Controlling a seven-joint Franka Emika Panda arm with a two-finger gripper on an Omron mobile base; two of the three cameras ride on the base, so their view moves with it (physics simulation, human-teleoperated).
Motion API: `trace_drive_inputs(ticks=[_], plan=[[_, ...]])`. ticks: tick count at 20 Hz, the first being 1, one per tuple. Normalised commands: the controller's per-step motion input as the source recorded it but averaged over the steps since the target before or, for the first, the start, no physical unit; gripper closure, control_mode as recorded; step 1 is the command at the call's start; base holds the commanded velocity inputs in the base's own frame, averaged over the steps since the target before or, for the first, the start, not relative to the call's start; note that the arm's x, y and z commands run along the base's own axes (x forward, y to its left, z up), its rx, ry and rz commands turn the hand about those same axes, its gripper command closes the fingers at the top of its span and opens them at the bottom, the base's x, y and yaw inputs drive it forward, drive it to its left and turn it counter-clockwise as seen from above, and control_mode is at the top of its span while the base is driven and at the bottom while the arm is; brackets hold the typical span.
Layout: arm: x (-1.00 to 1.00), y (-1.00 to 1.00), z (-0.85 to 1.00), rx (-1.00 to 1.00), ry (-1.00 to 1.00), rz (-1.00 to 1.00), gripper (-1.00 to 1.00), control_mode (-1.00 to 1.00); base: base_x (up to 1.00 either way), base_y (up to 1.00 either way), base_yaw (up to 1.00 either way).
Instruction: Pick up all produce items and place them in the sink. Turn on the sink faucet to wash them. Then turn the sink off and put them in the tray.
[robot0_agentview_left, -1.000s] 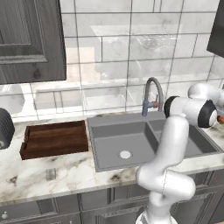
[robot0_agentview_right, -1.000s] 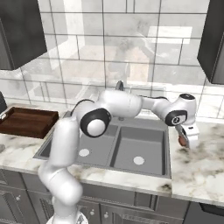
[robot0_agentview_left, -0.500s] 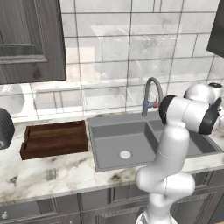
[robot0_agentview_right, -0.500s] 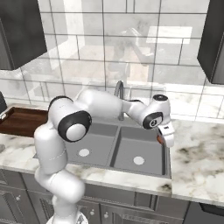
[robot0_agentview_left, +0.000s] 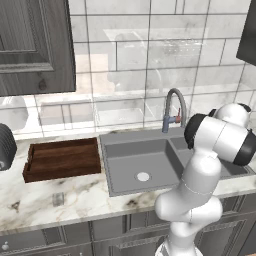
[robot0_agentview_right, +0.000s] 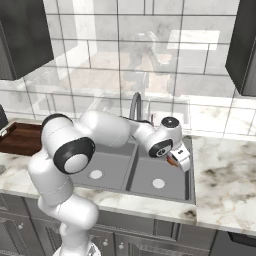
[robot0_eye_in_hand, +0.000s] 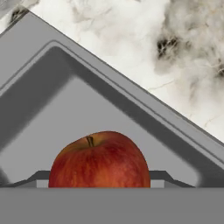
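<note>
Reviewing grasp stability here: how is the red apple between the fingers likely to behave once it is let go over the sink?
The apple looks round and glossy, so it may slip in a light pinch. Released over the basin of the sink, it would probably roll across the smooth flat floor. It looks firm, unlikely to deform.

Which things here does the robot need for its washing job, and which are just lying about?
For the job:
- apple, held in the end effector over the smaller basin
- sink
- faucet
- tray

Just lying about:
- dark round thing at the counter's left edge
- wall cabinets
</note>
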Motion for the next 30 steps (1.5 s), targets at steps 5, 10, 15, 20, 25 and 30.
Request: trace_drive_inputs(ticks=[5, 10, 15, 20, 25, 30], plan=[[0.19, 0.01, 0.0, 0.02, -0.04, 0.33, 1.0, -1.0, 0.0, 0.0, 0.0], [0.37, 0.08, -0.07, 0.0, 0.01, 0.32, 1.0, -1.0, 0.0, 0.0, 0.0], [0.23, 0.08, -0.33, -0.02, 0.12, 0.17, 1.0, -1.0, 0.0, 0.0, 0.0], [0.19, 0.02, -0.35, 0.0, 0.08, 0.1, 1.0, -1.0, 0.0, 0.0, 0.0], [0.17, 0.02, -0.3, 0.0, 0.04, 0.1, 1.0, -1.0, 0.0, 0.0, 0.0], [0.17, 0.04, -0.36, 0.0, 0.05, 0.1, 1.0, -1.0, 0.0, 0.0, 0.0]])
